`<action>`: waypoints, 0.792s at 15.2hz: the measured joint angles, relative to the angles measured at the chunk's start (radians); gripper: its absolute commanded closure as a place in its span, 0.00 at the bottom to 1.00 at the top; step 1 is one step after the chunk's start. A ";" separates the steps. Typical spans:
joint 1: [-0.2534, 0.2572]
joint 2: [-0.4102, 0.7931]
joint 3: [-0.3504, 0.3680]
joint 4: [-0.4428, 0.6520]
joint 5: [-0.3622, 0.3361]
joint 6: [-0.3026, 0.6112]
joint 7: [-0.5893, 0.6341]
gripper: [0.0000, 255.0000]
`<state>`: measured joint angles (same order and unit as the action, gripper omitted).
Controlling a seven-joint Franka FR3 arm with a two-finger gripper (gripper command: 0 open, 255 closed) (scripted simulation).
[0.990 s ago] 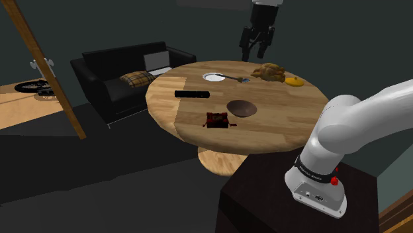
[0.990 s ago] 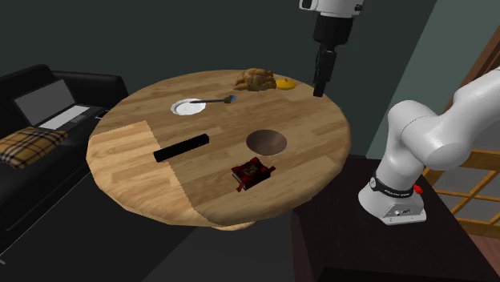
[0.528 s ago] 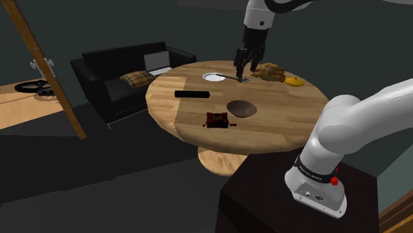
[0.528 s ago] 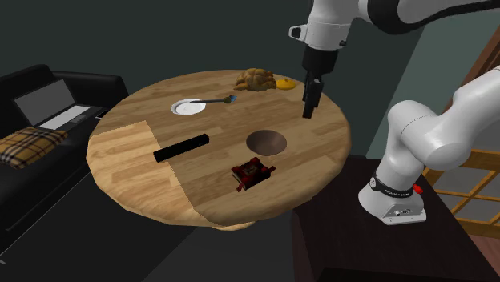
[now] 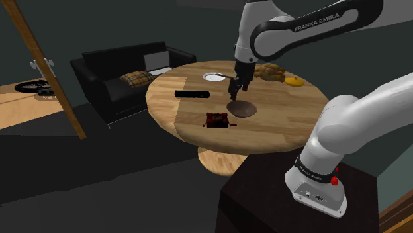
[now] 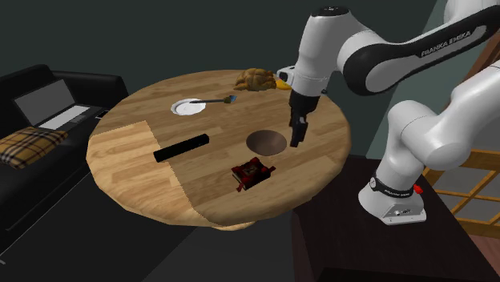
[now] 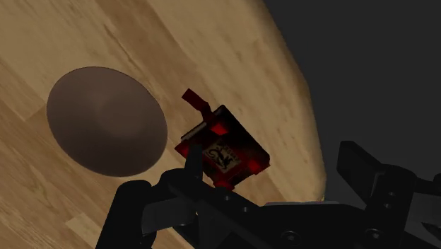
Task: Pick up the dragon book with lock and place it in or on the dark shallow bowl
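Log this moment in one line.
phase: pre-grasp | gripper: open, empty, near bowl | book: on table, beside bowl, untouched

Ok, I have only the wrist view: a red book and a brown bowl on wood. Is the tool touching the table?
Observer: No. In the shoulder view the tool hangs in the air by the bowl, clear of the table.
Operator: Does something else lie close to the book?
Observer: A black bar lies on the table, apart from the book, toward the second exterior view's left.
Operator: And further away?
Observer: A white plate with a spoon and a brown bread sit across the table from the book.
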<state>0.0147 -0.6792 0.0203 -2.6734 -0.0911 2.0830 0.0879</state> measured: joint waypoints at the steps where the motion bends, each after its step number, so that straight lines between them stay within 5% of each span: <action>1: -0.004 0.021 0.001 -0.022 -0.014 0.045 -0.004 0.00; 7: -0.047 0.207 0.027 -0.105 -0.123 0.335 0.014 0.00; 12: -0.143 0.410 0.070 -0.120 -0.303 0.569 0.094 0.00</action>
<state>-0.1288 -0.2690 0.0904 -2.7937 -0.3943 2.6516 0.1823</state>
